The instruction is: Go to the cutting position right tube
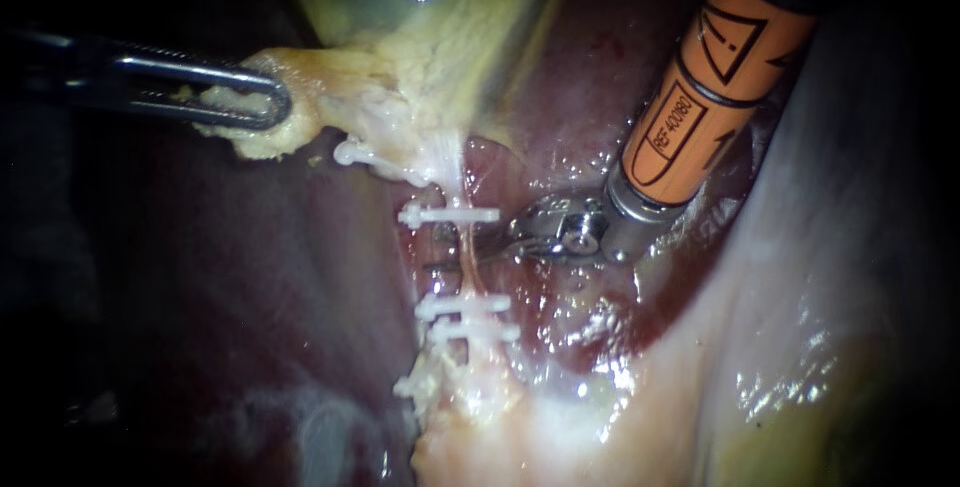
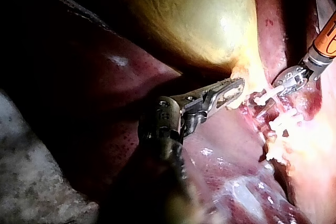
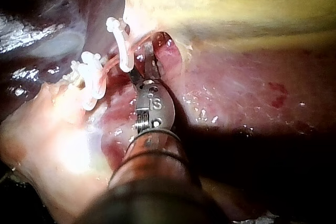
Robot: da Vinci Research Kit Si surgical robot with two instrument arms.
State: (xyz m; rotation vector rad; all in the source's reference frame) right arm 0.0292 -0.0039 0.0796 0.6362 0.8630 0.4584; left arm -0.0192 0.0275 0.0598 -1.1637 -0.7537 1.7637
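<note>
A thin pink tube (image 1: 466, 259) runs down from the gallbladder's neck, with one white clip (image 1: 448, 215) above and two white clips (image 1: 465, 305) below. My right instrument (image 1: 462, 250), on an orange shaft from the upper right, reaches the bare stretch between those clips. Its blades are open and straddle the tube; the right wrist view shows the blades (image 3: 146, 59) beside a clip (image 3: 125, 51). My left instrument (image 1: 270, 105) is shut on the yellowish tissue (image 1: 300, 112) at the gallbladder's neck and holds it off to the left, as also seen in the left wrist view (image 2: 236, 88).
The yellow-green gallbladder (image 1: 420, 27) hangs above, and dark red liver (image 1: 250, 277) lies left of the tube. Further white clips sit at the upper left (image 1: 375, 159) and lower left (image 1: 415, 383). Pale glistening tissue (image 1: 800, 277) fills the right and lower side.
</note>
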